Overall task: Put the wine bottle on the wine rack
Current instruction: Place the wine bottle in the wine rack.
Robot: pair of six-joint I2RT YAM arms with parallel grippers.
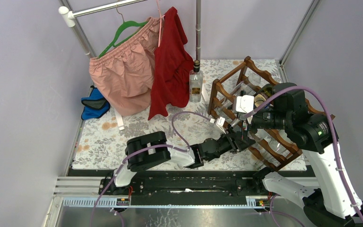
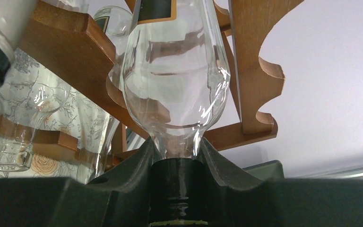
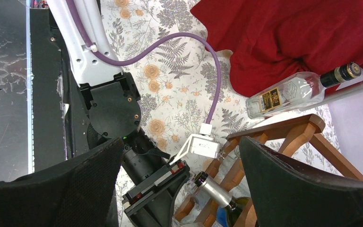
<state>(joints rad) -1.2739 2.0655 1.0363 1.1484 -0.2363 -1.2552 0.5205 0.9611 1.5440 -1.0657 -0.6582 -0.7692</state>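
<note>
1. Wine bottle: clear glass with a dark-capped neck. Its body lies in among the rails of the wine rack, and its neck points out toward the left arm. Whether it rests on a rail cannot be told.
2. Wine rack: reddish-brown wood with scalloped rails, standing at the right of the floral tabletop. A silver-necked bottle also lies in it.
3. Left gripper: reaches in at the rack's near side, jaws clamped on the wine bottle's neck just under the shoulder.
4. Right gripper: held above the rack and facing mostly left, jaws wide apart.
5. Square bottle: upright on the tabletop, just left of the rack and beside the red cloth.
6. Pink garment: hangs on a green hanger at the back left, next to the red cloth.
</note>
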